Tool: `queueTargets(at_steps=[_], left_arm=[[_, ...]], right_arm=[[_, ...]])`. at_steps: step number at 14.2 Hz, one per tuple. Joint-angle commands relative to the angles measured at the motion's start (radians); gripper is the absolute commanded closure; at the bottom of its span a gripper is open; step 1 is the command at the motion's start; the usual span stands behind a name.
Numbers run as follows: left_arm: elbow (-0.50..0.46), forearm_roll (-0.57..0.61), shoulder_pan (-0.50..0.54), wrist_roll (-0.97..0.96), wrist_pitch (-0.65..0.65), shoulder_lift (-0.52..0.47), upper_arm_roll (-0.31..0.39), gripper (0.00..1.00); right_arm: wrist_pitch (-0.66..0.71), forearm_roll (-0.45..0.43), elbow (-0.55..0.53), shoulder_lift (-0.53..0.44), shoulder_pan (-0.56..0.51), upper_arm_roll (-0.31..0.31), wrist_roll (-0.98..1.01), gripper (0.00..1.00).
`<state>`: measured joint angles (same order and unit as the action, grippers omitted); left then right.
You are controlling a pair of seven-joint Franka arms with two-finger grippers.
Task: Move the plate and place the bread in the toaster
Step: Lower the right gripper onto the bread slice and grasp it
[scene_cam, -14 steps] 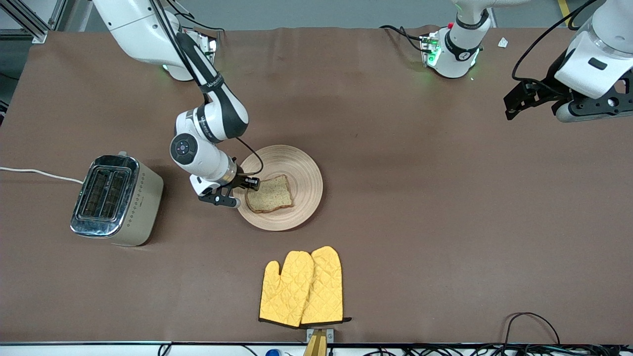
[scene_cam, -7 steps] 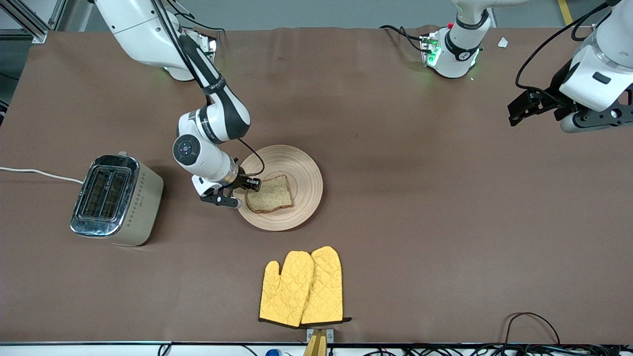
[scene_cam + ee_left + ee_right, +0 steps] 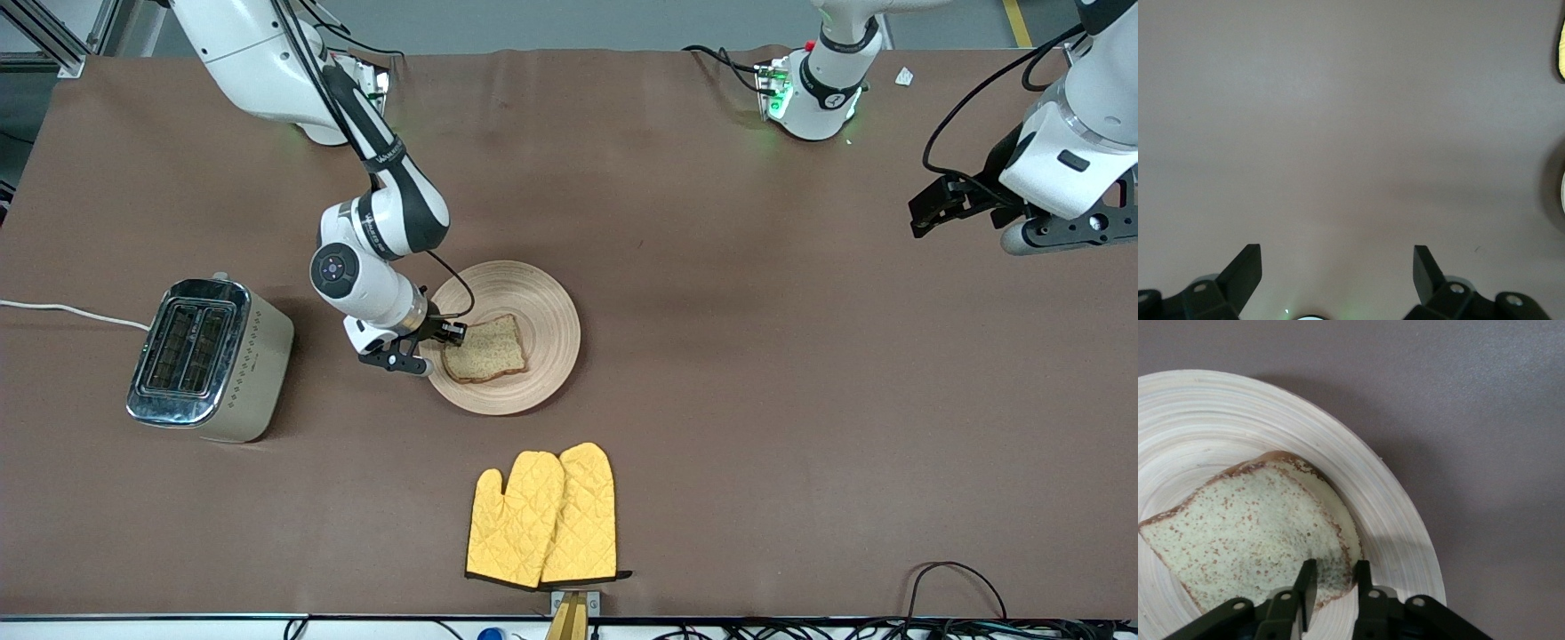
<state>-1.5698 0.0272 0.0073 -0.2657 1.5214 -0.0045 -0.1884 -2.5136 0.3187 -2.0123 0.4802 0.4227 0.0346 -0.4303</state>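
On the brown surface (image 3: 711, 356), the cream-and-chrome two-slot toaster (image 3: 210, 359) stands empty beside the round pale-wood plate (image 3: 542, 307), where the right hand (image 3: 1333, 581) is closing on the brown bread slice's (image 3: 484, 348) edge; left hand (image 3: 1337, 263) waits wide open.

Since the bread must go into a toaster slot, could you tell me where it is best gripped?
Pinch the bread by the thin crust edge facing the toaster, where the right end effector sits. It lies flat on the plate, so only edges offer purchase.
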Motion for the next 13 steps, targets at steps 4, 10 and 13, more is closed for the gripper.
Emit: queueTargets(at_steps=[4, 10, 13], left_arm=[[0.014, -0.015, 0.013, 0.016, -0.010, -0.003, 0.001, 0.00], [0.016, -0.015, 0.013, 0.016, -0.010, -0.003, 0.001, 0.00], [0.022, -0.015, 0.013, 0.016, -0.009, -0.002, 0.001, 0.00]], right_arm=[[-0.008, 0.010, 0.000, 0.003, 0.005, -0.002, -0.011, 0.97], [0.103, -0.036, 0.039, -0.035, 0.002, -0.022, -0.002, 0.98], [0.338, -0.179, 0.134, -0.090, -0.005, -0.044, -0.008, 0.98]])
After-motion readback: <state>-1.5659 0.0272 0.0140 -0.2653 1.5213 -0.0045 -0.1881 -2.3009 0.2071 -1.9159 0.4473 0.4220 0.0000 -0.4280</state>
